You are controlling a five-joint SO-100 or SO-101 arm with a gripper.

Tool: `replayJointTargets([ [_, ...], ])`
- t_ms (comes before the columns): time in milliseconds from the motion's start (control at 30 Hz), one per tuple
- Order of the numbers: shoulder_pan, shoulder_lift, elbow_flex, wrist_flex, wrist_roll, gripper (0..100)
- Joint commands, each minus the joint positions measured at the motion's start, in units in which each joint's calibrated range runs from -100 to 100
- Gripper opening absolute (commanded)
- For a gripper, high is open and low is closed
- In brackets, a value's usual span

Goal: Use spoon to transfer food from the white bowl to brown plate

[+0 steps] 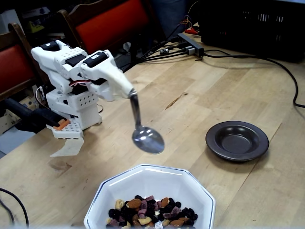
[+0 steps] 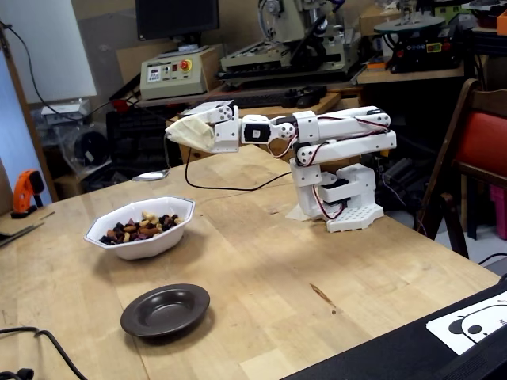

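Note:
My gripper [image 1: 125, 90] is wrapped in whitish tape and shut on the handle of the spoon [image 1: 147, 139]. The spoon hangs down from it, its shiny oval bowl empty, above the table just beyond the far rim of the white bowl [image 1: 195, 191]. The food [image 1: 151, 213], a mix of nuts and dark dried fruit, lies in that bowl. The brown plate [image 1: 237, 140] sits empty to the right. In the other fixed view the gripper [image 2: 181, 131] holds the spoon [image 2: 150, 175] above and behind the white bowl [image 2: 162, 238] with its food [image 2: 139, 229]; the brown plate [image 2: 165, 309] lies nearer the camera.
The arm's white base [image 1: 71, 112] stands at the table's left edge, with red chairs [image 1: 112, 21] behind it. Black cables [image 1: 267, 59] and a black crate [image 1: 257, 24] lie at the far right. Another cable [image 2: 230, 186] crosses the table behind the white bowl.

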Motion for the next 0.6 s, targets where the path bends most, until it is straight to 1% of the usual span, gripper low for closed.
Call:
replayJointTargets([
  [0, 5.1, 0.0, -2.5, -1.6, 0.0, 2],
  [133, 7.3, 0.1, -2.6, -1.9, 0.0, 2],
  [267, 7.5, 0.1, -3.3, -2.1, 0.0, 2],
  [567, 7.5, 0.2, -14.8, -1.5, -0.1, 2],
])
